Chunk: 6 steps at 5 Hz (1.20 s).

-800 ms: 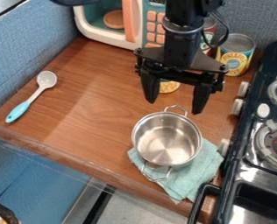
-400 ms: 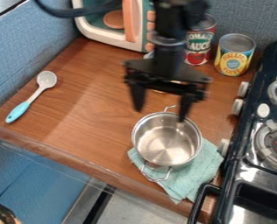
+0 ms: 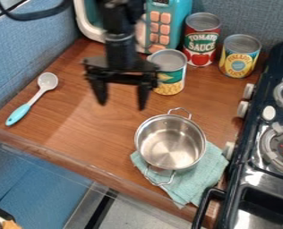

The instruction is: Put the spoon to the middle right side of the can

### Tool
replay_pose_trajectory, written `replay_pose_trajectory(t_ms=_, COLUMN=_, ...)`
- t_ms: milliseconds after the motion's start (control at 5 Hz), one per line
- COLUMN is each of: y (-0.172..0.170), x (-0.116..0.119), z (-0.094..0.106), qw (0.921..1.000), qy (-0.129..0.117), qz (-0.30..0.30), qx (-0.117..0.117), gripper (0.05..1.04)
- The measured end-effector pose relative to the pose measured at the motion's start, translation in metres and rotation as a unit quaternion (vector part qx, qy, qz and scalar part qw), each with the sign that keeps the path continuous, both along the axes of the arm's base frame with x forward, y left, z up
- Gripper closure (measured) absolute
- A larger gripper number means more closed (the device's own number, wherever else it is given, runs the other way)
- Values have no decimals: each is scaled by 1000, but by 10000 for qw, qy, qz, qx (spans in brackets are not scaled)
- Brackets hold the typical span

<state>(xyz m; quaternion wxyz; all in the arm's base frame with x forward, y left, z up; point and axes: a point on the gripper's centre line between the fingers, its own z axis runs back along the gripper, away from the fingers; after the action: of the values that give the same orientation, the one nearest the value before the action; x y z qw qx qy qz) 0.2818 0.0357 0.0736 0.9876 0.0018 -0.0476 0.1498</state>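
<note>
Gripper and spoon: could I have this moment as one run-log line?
gripper open, empty, above counter | spoon lying at view's left | not yet beside any can

You have a black arm (image 3: pixel 115 15), blocky and uneven where its upper parts join. Lower down, you see a rounded dark body with a greyish ring (image 3: pixel 118 37) around it, then a narrower black neck (image 3: pixel 118 53). Beneath that, your black gripper (image 3: pixel 122 106) has a broad, flat body, wider than the neck, with small angular parts along its sides. Its two black fingers (image 3: pixel 143 96) are thick at the root and taper to narrow tips. You also have a thick, smooth, dark cable (image 3: pixel 39 16) that curves, and a thinner dark one beside the arm. Finer fittings are too blurred to tell.
</note>
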Motion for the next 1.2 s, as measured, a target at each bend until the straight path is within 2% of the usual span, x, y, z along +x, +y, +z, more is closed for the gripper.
replay_pose_trajectory(t_ms=200, y=40, x=5, z=-5, qw=9999, qy=-146, qz=-83, qx=-4, gripper=84)
replay_pose_trajectory(t_ms=400, y=82, x=-4, z=-14, qw=9998, qy=-190, qz=46, qx=-18, gripper=83)
replay_pose_trajectory(t_ms=600, y=114, x=-20, z=-28, qw=10000, qy=0, qz=15, qx=26, gripper=83)
replay_pose_trajectory(t_ms=1000, y=159, x=-64, z=-38, qw=9998, qy=183, qz=-35, qx=67, gripper=84)
replay_pose_trajectory(t_ms=1200, y=168, x=-68, z=-51, qw=9991, qy=427, qz=-13, qx=59, gripper=84)
